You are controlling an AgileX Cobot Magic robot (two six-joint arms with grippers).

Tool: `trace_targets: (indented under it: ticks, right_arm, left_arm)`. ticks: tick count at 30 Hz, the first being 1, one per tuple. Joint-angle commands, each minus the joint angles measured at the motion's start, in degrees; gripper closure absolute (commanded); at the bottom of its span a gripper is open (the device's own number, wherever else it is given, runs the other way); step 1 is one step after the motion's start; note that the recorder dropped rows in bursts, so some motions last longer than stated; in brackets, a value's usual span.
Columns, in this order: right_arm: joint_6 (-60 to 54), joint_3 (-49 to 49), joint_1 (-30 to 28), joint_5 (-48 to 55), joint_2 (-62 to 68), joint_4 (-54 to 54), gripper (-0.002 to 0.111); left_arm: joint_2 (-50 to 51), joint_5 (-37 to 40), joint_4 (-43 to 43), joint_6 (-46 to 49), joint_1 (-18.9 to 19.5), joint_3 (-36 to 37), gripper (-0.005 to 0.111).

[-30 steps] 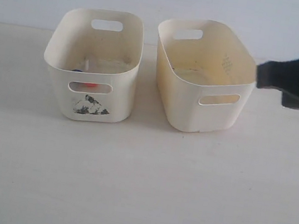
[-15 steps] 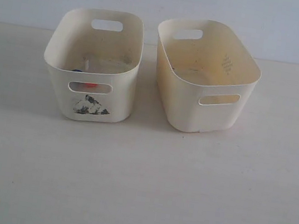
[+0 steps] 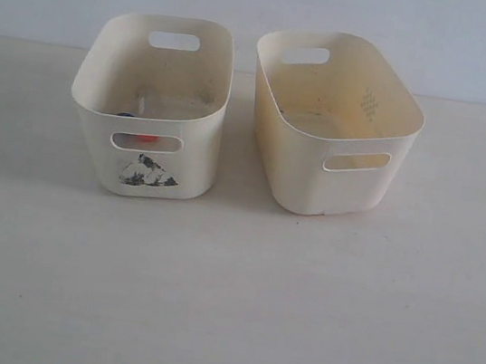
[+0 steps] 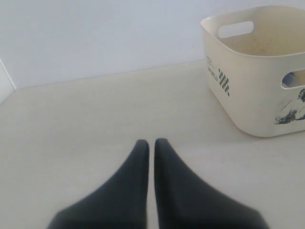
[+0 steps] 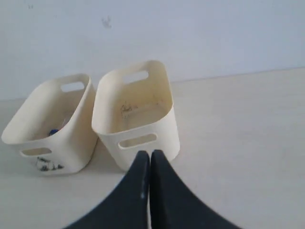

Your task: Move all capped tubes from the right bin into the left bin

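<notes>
The left bin (image 3: 139, 171), cream with a black mountain print, stands left of the plain right bin (image 3: 334, 182). A dark blue cap (image 3: 125, 114) shows inside the left bin and an orange-red cap (image 3: 147, 139) through its front slot. No tube shows in the right bin (image 5: 143, 126). Neither gripper appears in the exterior view. My left gripper (image 4: 151, 143) is shut and empty over bare table, apart from the left bin (image 4: 252, 95). My right gripper (image 5: 149, 154) is shut and empty, in front of the right bin; a blue cap (image 5: 53, 131) shows in the left bin (image 5: 66, 148).
Both bins stand on a pale tabletop (image 3: 224, 307) before a white wall (image 3: 270, 3). A narrow gap separates the two bins.
Two seconds ago the right arm's dark body showed at the right edge of the exterior view; it has since drawn out of that view. The bins have not moved.
</notes>
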Motion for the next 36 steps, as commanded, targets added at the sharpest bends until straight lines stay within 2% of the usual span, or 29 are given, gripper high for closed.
trace_targets:
  ticks: [1,6,14,16,20,24,28,36]
  right_arm:
    - [0.16,9.12,-6.72,-7.62,-9.39,-0.84,0.108]
    - [1.12,21.97,-11.69,-20.77,-17.04,0.16,0.108]
    - [1.27,40.01,-11.93,-43.84,-17.48,-0.33,0.108]
    - [1.27,42.57,-11.93,-45.82,-17.48,-0.33,0.108]
    - [1.29,42.57,-11.98,-43.57,-17.48,0.81,0.108]
    - [1.19,42.57,-15.25,-42.29,-17.48,0.48,0.108]
    - [1.69,42.57,-20.01,-34.56,-17.48,2.75,0.108]
    - [1.69,42.57,-20.42,-33.82,-17.48,2.75,0.108]
  left_arm:
    - [-0.11,-0.9,-0.06,-0.66,0.06,-0.23,0.102]
    - [-0.11,-0.9,-0.06,-0.66,0.06,-0.23,0.102]
    - [-0.11,-0.9,-0.06,-0.66,0.06,-0.23,0.102]
    - [-0.11,-0.9,-0.06,-0.66,0.06,-0.23,0.102]
    - [-0.11,-0.9,-0.06,-0.66,0.06,-0.23,0.102]
    - [-0.11,-0.9,-0.06,-0.66,0.06,-0.23,0.102]
    - [-0.11,-0.9,-0.06,-0.66,0.06,-0.23,0.102]
    - [-0.11,-0.9,-0.06,-0.66,0.06,-0.23,0.102]
